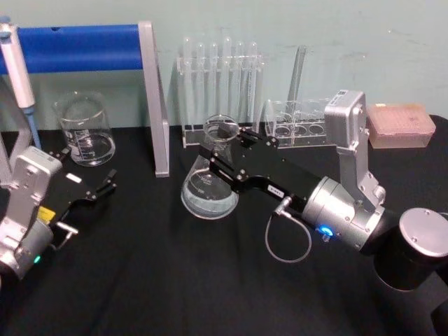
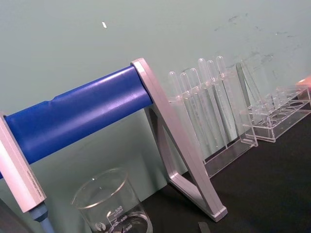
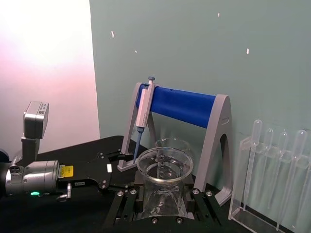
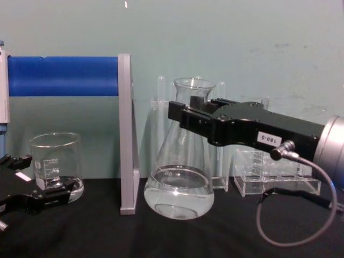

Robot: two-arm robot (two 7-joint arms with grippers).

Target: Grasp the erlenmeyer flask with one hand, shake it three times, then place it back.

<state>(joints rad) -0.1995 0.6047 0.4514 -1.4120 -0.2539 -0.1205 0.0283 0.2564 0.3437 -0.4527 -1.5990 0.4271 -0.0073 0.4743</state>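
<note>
Right arm: enters from the lower right of the head view, with a silver cylindrical wrist and a grey cable loop below it. The black blocky right gripper [image 1: 222,140] with a white numbered label reaches to frame centre and sits roughly level in the chest view.
Jaws R: clamped on the neck of the clear glass conical erlenmeyer flask [image 4: 179,177], just under the flared rim, one finger on each side.
Flask: frame centre, upright in the chest view, clear liquid in the wide base. The base is at or just off the cloth, can't tell which.
Left arm: parked lower left in the head view. The smaller black left gripper [image 1: 87,171] has its fingers apart and holds nothing, near the squat clear glass beaker [image 1: 85,131].
Surface: black table cloth [image 1: 154,280].
Room: pale green wall [image 4: 242,48]. Blue roller on silver frame stand [image 1: 84,47] upper left, clear rack of test tubes [image 1: 220,77] behind the flask, pink box [image 1: 397,124] upper right.
</note>
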